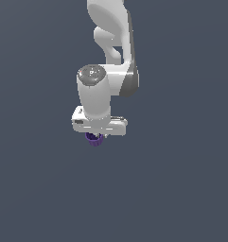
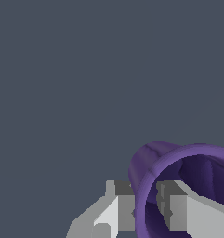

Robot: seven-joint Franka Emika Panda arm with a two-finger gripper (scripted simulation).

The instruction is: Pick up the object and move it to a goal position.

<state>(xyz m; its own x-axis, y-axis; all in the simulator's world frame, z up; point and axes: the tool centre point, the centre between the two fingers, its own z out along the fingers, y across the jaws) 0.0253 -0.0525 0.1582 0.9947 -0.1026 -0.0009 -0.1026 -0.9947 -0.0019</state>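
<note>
Arm (image 1: 116, 52) descends from the top of the exterior view, white links folded, wrist pointing straight down. Gripper (image 1: 95, 137) hangs below the wide white hand, mostly hidden by it. Wrist view: two grey fingers (image 2: 125, 209) pinch the wall of the purple cup (image 2: 153, 162), one outside the rim, one inside the hollow. Jaws narrow, clamped.

Purple cup (image 2: 153, 162) wall between jaws
</note>
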